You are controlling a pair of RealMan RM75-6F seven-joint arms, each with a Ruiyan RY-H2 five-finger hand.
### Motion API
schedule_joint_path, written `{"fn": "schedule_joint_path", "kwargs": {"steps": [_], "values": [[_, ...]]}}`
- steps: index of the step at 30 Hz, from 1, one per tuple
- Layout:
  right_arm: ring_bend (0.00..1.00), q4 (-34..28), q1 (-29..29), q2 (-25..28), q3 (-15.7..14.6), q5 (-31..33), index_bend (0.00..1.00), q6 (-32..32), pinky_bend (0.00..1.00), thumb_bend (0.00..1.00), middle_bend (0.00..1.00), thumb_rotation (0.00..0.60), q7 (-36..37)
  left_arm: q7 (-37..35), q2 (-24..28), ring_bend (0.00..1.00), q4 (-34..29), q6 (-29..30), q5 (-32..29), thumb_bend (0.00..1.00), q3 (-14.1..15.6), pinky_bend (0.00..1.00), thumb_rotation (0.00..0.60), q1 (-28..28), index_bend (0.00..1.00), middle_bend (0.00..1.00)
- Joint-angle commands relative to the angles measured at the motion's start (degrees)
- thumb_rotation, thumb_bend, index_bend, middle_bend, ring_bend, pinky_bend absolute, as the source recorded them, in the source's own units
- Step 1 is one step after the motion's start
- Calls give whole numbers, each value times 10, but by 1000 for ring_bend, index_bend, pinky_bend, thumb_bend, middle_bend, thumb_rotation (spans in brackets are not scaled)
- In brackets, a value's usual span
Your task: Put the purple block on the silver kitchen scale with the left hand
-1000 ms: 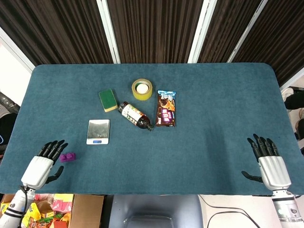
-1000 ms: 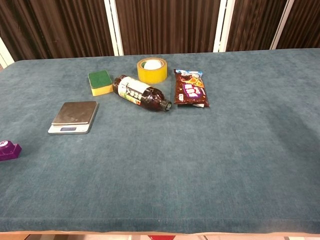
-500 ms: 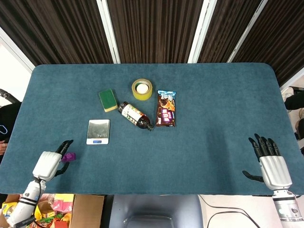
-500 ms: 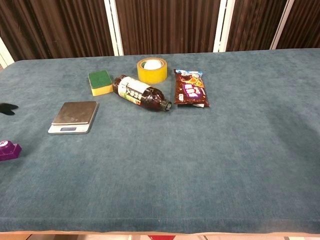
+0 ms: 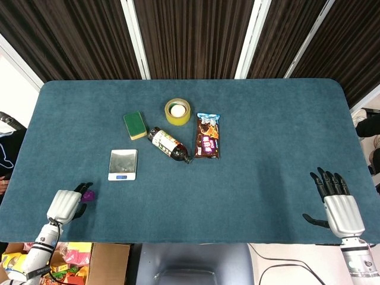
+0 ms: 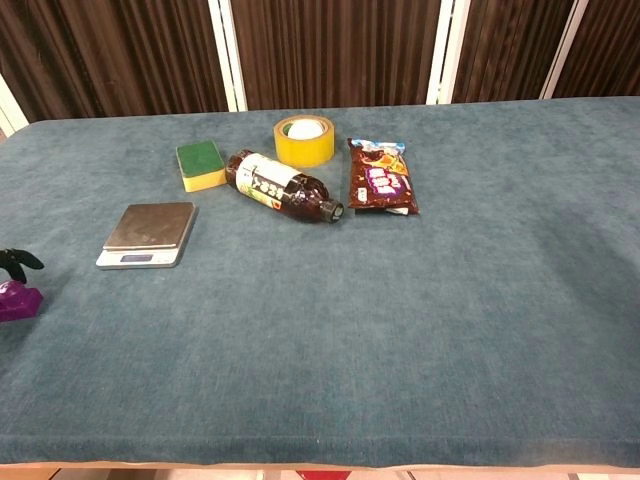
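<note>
The purple block point(image 5: 89, 195) lies on the blue table near its front left edge; in the chest view the purple block point(image 6: 18, 301) sits at the frame's left border. My left hand point(image 5: 64, 205) is right at it from the near-left side. Its dark fingertips point(image 6: 20, 262) reach down around the block, closing on it. The silver kitchen scale point(image 5: 123, 164) stands a short way beyond and to the right, with nothing on its plate; it is also in the chest view point(image 6: 148, 233). My right hand point(image 5: 338, 203) rests open at the front right, fingers spread.
Behind the scale lie a green-and-yellow sponge point(image 5: 135, 124), a dark bottle on its side point(image 5: 168, 144), a roll of yellow tape point(image 5: 177, 111) and a snack packet point(image 5: 208, 135). A cardboard box of packets point(image 5: 71, 261) sits below the table's front left edge.
My left hand has turned and moved right, from hovering beside the purple block down to it, fingers now curled down at it. The right hand has stayed put.
</note>
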Motion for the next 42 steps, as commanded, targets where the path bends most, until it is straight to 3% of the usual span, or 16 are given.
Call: {"fn": "schedule_joint_path", "kwargs": {"steps": [1, 9, 15, 21, 27, 34, 42], "values": [[0, 0, 0, 0, 0, 1, 0, -1, 0, 154, 0, 600, 1, 7, -5, 788, 7, -1, -7, 396, -2, 821, 600, 0, 228, 302], [0, -1, 0, 1, 0, 0, 0, 0, 0, 154, 0, 600, -1, 8, -25, 822, 45, 13, -12, 386, -8, 848, 600, 1, 462, 545], [0, -1, 1, -1, 0, 1, 0, -2, 0, 154, 0, 600, -5, -32, -36, 883, 58, 52, 7, 405, -16, 909, 600, 2, 670, 764], [0, -1, 2, -3, 0, 3, 0, -4, 0, 154, 0, 600, -9, -48, -33, 900, 36, 72, 21, 414, -34, 924, 600, -16, 707, 801], [0, -2, 2, -3, -1, 2, 0, -5, 0, 154, 0, 600, -14, -43, -37, 920, 1, 37, 3, 413, -87, 928, 600, -77, 711, 804], [0, -1, -1, 6, 4, 9, 0, 1, 0, 154, 0, 600, 8, -10, -77, 931, 43, -54, -72, 412, -132, 931, 600, -141, 711, 801], [0, 1, -4, 15, 6, 12, 0, 1, 0, 154, 0, 600, 25, 27, -115, 931, 79, -93, -115, 409, -145, 931, 600, -179, 686, 778]]}}
